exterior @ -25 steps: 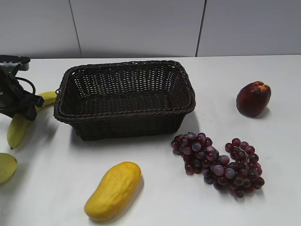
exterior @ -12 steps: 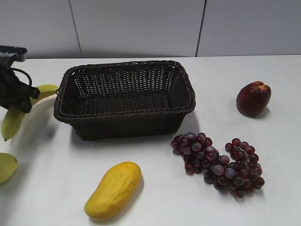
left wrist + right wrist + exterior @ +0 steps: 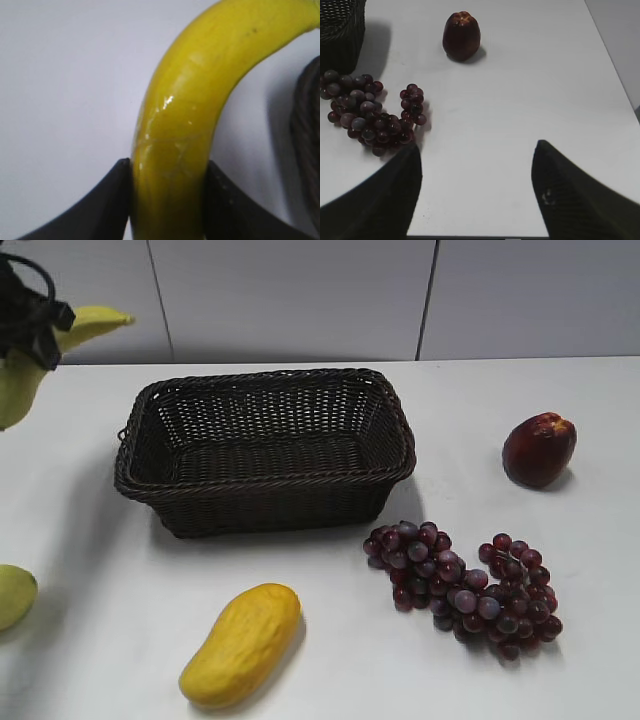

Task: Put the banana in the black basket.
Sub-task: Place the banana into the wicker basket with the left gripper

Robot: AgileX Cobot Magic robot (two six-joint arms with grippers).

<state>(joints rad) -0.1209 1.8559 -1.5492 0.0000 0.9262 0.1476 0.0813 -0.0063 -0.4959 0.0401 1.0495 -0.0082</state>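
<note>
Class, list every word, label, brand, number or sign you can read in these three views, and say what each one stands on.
None: no readable text shows in any view.
The banana, held in the left gripper, bears no sticker on the side shown.
The black basket, grapes, dark red fruit, yellow mango-like fruit and right gripper carry no label.

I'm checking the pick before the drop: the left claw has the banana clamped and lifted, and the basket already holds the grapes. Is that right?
Not quite. The left claw does clamp the lifted banana, but the black basket holds nothing; the exterior view shows the grapes lying on the table in front of its right corner.
</note>
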